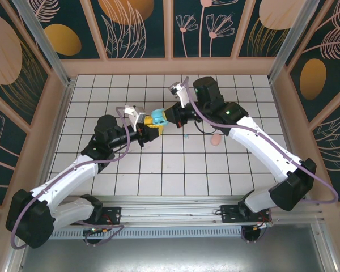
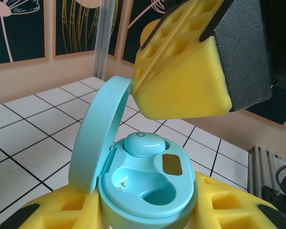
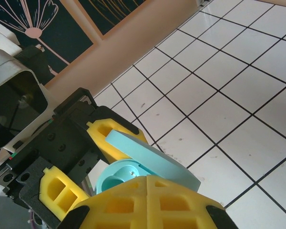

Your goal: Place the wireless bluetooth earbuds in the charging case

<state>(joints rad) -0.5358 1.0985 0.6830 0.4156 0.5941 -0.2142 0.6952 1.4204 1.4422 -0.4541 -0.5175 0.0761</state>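
Item 1: white tiled surface (image 1: 130, 170), two white arms w/ black joints bolted at its near edge, both reaching to centre. Item 2: left end effector (image 1: 152, 126), yellow foam pads clamped either side of item 3, holding it up off the surface. Item 3: teal oval plastic charging case (image 2: 148, 202), open; hinged lid (image 2: 97, 138) stands upright on the left in the left wrist view. Inside: teal rounded plastic earbud (image 2: 142, 144) seated in the far socket; near socket (image 2: 150, 191) vacant, gold contact pins (image 2: 122, 183) showing; dark gold rect. panel (image 2: 172, 164) beside the seated bud. Item 4: right end effector (image 3: 147, 191), yellow foam pads pressed together, nothing seen btwn them; hangs just above the case, close by the lid's top edge, contact cannot be told. Item 5: tiny teal plastic nub (image 1: 185, 136) lying loose on the surface just beyond the case, under the right arm. Item 6: pale pink rounded piece (image 1: 215, 139) near it, further right; too small to tell earbud from case. Item 7: dark floral-print wall panels (image 1: 139, 28) in pale wood frames, at rear.
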